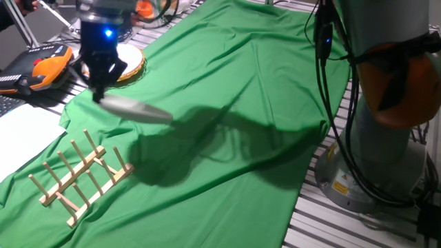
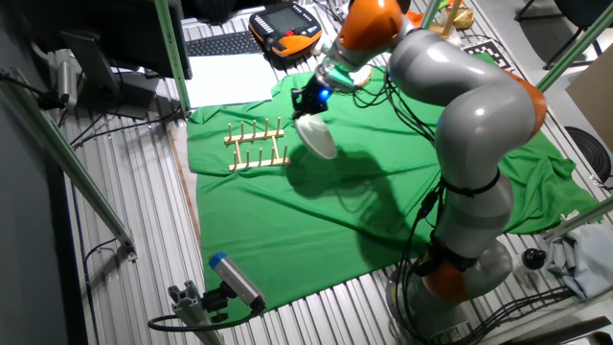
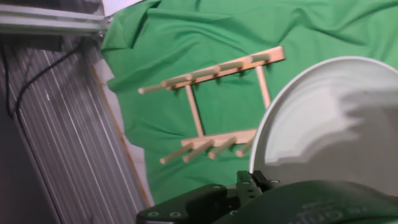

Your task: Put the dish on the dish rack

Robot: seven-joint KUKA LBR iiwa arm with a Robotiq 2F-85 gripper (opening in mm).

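Observation:
The dish [image 1: 136, 109] is a plain white round plate held in the air, tilted, above the green cloth. My gripper [image 1: 101, 88] is shut on its rim. In the other fixed view the gripper [image 2: 308, 103] holds the dish [image 2: 320, 139] just right of the dish rack [image 2: 257, 146]. The dish rack [image 1: 79, 178] is light wood with upright pegs and lies on the cloth at the front left, empty. In the hand view the dish [image 3: 329, 118] fills the right side, and the rack [image 3: 211, 106] lies beyond its left edge.
A white disc with a wicker rim [image 1: 134, 62] lies behind the gripper. An orange teach pendant [image 1: 47, 69] and white paper [image 1: 24, 134] sit left of the green cloth [image 1: 241, 103]. The arm's base [image 1: 386, 117] with cables stands at the right.

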